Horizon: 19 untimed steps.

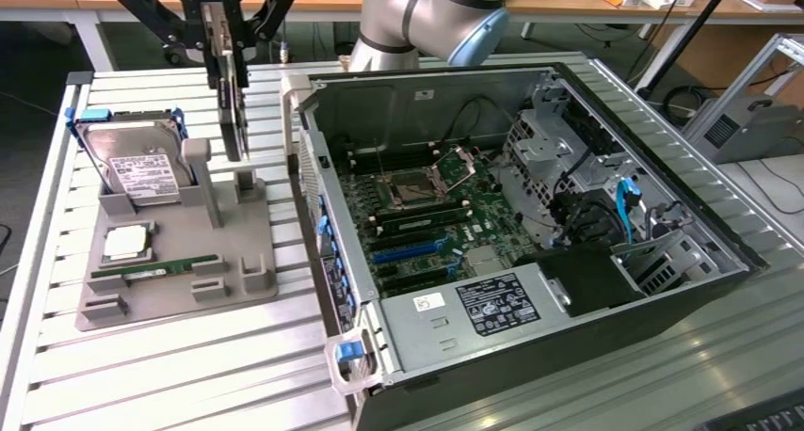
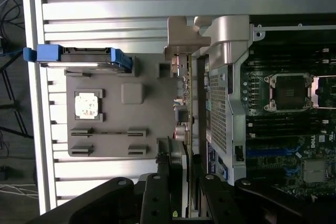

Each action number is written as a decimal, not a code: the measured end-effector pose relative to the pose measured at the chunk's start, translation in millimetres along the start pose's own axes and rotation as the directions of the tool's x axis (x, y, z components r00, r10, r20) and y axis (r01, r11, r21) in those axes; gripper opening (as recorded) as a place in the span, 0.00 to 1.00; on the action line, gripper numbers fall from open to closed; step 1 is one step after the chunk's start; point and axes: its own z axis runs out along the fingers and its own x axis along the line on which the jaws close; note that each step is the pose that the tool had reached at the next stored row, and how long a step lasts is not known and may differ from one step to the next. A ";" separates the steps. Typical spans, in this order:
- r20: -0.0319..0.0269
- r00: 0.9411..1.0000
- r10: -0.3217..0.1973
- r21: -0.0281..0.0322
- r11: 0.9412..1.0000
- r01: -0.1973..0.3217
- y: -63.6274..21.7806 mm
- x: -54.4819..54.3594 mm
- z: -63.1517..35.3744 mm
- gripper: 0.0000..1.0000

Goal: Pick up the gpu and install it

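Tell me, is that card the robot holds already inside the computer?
No, out. The card is held on edge by the gripper, over the gray tray beside the open computer.

Slatted pale metal surface point(image 1: 176, 365) across most of the frame, with soft glare at lower right. Along the top edge, wooden desks point(image 1: 566, 3) on white legs. Dark grey floor point(image 1: 32, 83) at upper left. At upper right, looped black cables point(image 1: 684, 100) beside an aluminium frame point(image 1: 769, 83).
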 end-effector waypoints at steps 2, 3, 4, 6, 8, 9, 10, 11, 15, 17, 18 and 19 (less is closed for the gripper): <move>0.000 1.000 0.000 0.000 1.000 0.000 -0.6 -0.4 0.0 0.27; 0.000 1.000 0.000 0.000 1.000 0.000 -1.0 -0.6 0.0 0.27; 0.000 1.000 0.000 0.000 1.000 0.000 -1.3 -1.0 0.1 0.27; 0.000 1.000 0.000 0.000 1.000 0.000 -1.8 -1.5 0.1 0.27; 0.000 1.000 0.000 0.000 1.000 0.000 -2.2 -1.9 0.1 0.27; 0.000 1.000 0.000 0.000 1.000 0.000 -2.5 -2.2 0.1 0.27; 0.000 1.000 0.000 0.000 1.000 0.000 -2.6 -2.4 0.1 0.27; 0.000 1.000 0.000 0.000 1.000 0.000 -2.8 -2.7 0.1 0.27; 0.000 1.000 0.000 0.000 1.000 0.000 -3.3 -3.4 0.1 0.27; 0.000 1.000 0.000 0.000 1.000 0.000 -3.7 -3.6 0.2 0.27; 0.000 1.000 0.000 0.000 1.000 0.000 -3.8 -3.7 0.2 0.27; 0.000 1.000 0.000 0.000 1.000 0.000 -4.1 -4.1 0.2 0.27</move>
